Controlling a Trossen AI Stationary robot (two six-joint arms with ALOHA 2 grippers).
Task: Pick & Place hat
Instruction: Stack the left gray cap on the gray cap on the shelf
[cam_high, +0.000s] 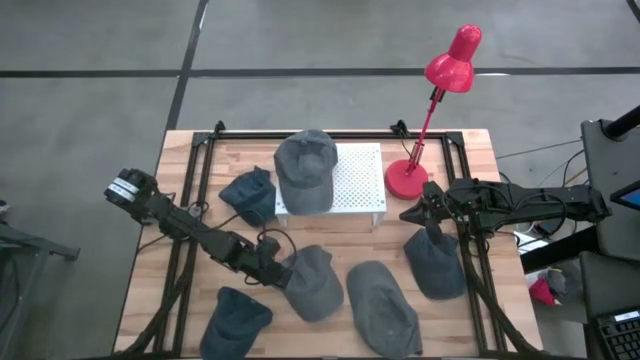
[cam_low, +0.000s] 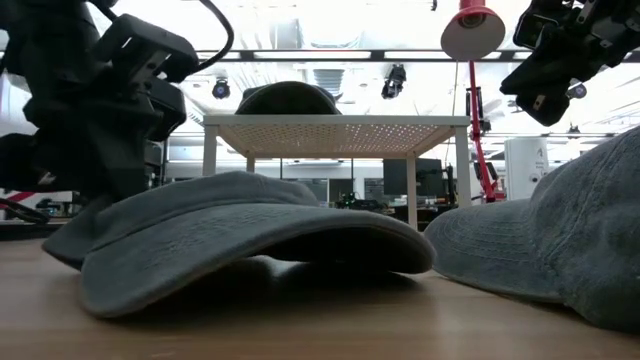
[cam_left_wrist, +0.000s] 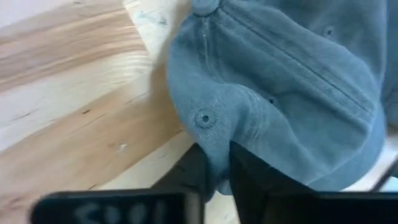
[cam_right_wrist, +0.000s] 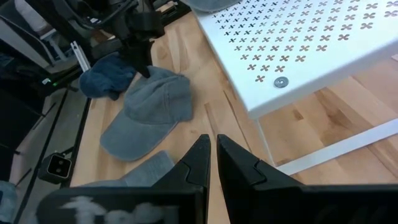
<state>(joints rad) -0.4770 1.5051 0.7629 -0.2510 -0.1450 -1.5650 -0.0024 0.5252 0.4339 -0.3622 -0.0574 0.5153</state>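
A white perforated stand (cam_high: 355, 180) sits mid-table with a grey cap (cam_high: 305, 170) on its top. Several more caps lie on the wood: a dark blue one (cam_high: 250, 195) left of the stand, another dark blue one (cam_high: 235, 315) at the near edge, and grey ones (cam_high: 385, 305) (cam_high: 435, 260). My left gripper (cam_high: 270, 265) is shut on a grey cap (cam_high: 312, 283) near the table's middle. My right gripper (cam_high: 410, 213) is shut on nothing and hovers by the stand's right near corner. My left gripper pinches a fold of the grey cap's crown cloth (cam_left_wrist: 217, 158) between its two fingers (cam_left_wrist: 252, 177), just below an eyelet, at the crown's left edge. It comes slanting down from the table's left. The cap (cam_low: 240, 235) lies on the table with its brim down.
A red desk lamp (cam_high: 440, 100) stands on its round base (cam_high: 405, 180) at the stand's right end. Black rails (cam_high: 190, 190) run along the table's left and right sides. Bare wood (cam_high: 170, 260) shows on the left and between the stand and the near caps.
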